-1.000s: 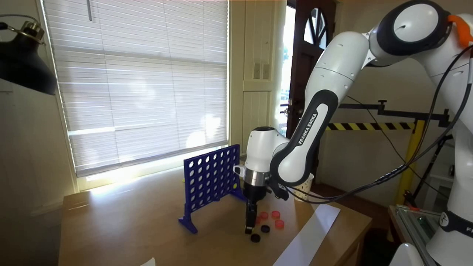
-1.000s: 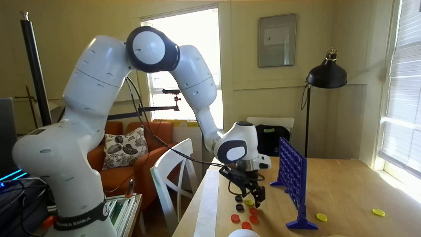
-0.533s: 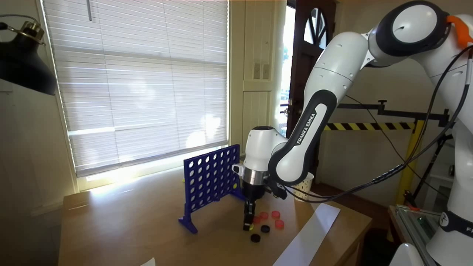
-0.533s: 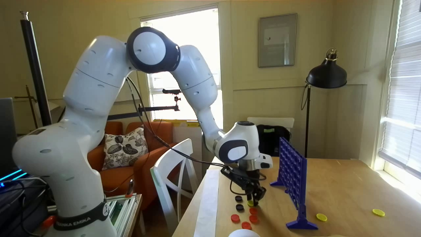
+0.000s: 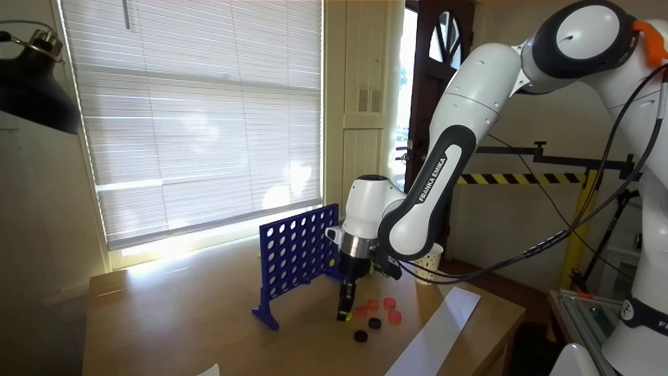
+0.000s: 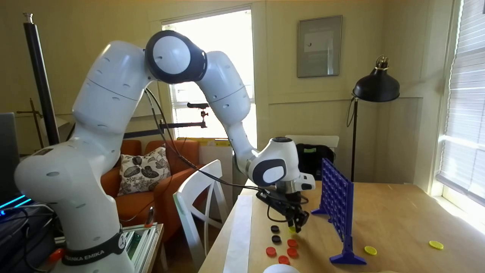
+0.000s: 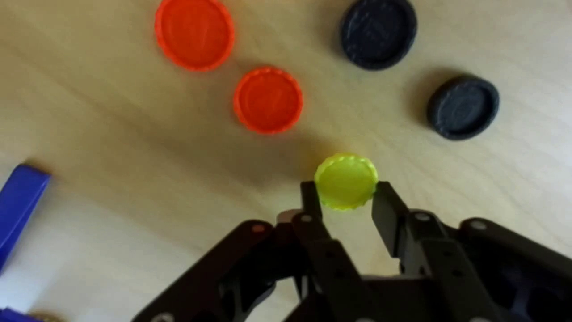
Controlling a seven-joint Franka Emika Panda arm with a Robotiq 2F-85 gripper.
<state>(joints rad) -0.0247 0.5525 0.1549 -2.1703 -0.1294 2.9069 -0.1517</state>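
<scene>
In the wrist view my gripper [image 7: 346, 190] is shut on a yellow disc [image 7: 346, 176], its rim pinched between both fingertips. The disc's flat face shows to the camera. In an exterior view the gripper [image 5: 343, 315] hangs just above the table, with a sliver of the yellow disc [image 5: 348, 317] beside the tips. Part of that disc [image 6: 291, 229] also shows by the fingers in an exterior view. Nearby on the table lie black discs [image 7: 463, 107] and red discs [image 7: 268, 100]. A blue upright grid frame [image 5: 300, 250] stands close to the gripper.
A white paper strip [image 5: 436, 334] runs along the table's edge. A speckled cup [image 5: 429, 265] stands behind the arm. Beyond the blue frame lie yellow discs, one close to its foot [image 6: 370, 250] and one farther out [image 6: 435, 245]. A white chair [image 6: 201, 204] stands beside the table.
The fingers have closed on the yellow disc. Gripper and disc have shifted toward the blue frame, away from the black discs.
</scene>
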